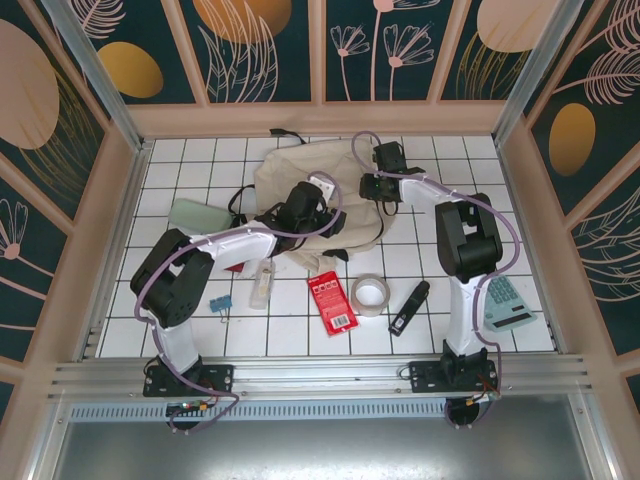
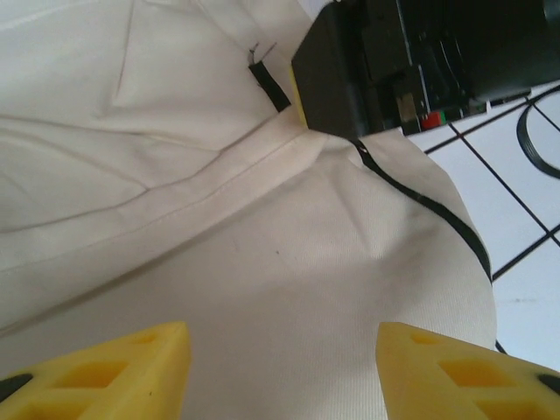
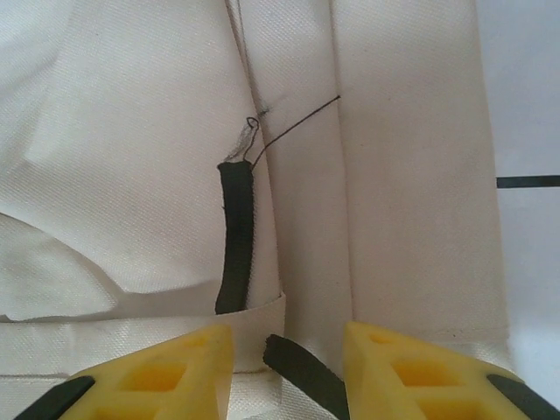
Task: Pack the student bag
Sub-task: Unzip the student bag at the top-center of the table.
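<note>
On the tiled table (image 1: 180,160), toward the back and between the two arms, lies the bag (image 1: 282,172), slumped flat with its cream cloth in loose folds and creases. It looks soft and limp (nothing in it seems to give it any shape), so I judge it will sag and slide when lifted by one point instead of coming up as a whole. The plain panels offer little to hold, since the cloth would just bunch and slip. The better places are the thick stitched seams and the edge along the black zip line (image 2: 420,201), where the layers are doubled and a pinch should bite. To pack it, the mouth probably needs one side held up and the other drawn away.

The right gripper (image 3: 287,367) is at the bag's right edge, its yellow fingers closed partway around a raised fold of cloth with a black strip (image 3: 234,236) running down into the gap. In the left wrist view the cloth tents up to that gripper, so it seems to be closing on the seam.

The left gripper (image 2: 280,367) hangs over the middle of the bag with its fingers well apart. It holds nothing, and smooth cloth lies between and beneath the tips. Whether they brush the cloth I cannot tell.

Near the front, a red packet (image 1: 332,300) and a tape roll (image 1: 370,295) lie apart from the bag.
</note>
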You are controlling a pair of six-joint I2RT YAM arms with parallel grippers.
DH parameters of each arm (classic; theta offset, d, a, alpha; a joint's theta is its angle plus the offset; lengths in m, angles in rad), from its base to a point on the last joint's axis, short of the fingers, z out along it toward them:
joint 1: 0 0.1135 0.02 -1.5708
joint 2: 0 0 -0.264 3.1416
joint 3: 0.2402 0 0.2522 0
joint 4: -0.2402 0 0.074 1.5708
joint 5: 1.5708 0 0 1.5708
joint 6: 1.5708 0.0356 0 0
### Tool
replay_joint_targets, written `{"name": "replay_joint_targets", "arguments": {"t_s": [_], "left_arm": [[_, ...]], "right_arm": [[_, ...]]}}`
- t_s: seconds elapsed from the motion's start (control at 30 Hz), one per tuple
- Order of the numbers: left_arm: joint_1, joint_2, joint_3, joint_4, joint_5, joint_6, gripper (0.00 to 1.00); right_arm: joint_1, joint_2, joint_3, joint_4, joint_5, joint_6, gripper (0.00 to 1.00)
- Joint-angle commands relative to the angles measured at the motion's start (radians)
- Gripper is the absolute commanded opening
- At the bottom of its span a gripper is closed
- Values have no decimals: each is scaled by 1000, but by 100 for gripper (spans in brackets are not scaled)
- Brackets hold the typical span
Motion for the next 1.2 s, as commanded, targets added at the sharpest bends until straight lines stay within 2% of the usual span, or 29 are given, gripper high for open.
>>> {"name": "replay_joint_targets", "arguments": {"t_s": [0.0,0.03,0.1,0.4,0.43,0.5,0.53,0.7,0.8,0.83,0.97,1.03,1.1,1.17], "left_arm": [[3,25,27,2,-10,-22,59],[4,25,27,3,-9,-23,59],[3,33,37,-6,-12,-22,59],[4,49,67,-35,-15,-38,61],[4,56,75,-42,-16,-43,61],[4,83,112,-67,-36,-64,61],[3,98,132,-80,-39,-71,61],[6,195,258,-148,-77,-158,60],[20,282,381,-206,-86,-234,53],[26,309,415,-214,-81,-259,48],[58,418,552,-194,-8,-358,39],[70,470,624,-189,21,-393,41],[76,532,720,-207,55,-401,53],[77,592,816,-237,68,-388,54]], "right_arm": [[-2,20,1,-25,38,-23,37],[-3,21,0,-21,46,-25,36],[-4,29,7,-19,64,-32,28],[-5,84,62,-40,84,-54,26],[-6,80,55,-34,88,-52,22],[-4,62,35,-20,93,-45,5],[-5,46,18,-8,92,-44,1],[-3,-68,-105,89,62,-29,0],[-5,-117,-168,142,47,-22,0],[-5,-130,-188,161,20,-22,0],[-14,-152,-247,226,-27,-16,0],[-19,-144,-253,236,-44,-12,0],[-27,-139,-262,248,-70,-5,0],[-34,-138,-277,268,-98,5,0]]}}
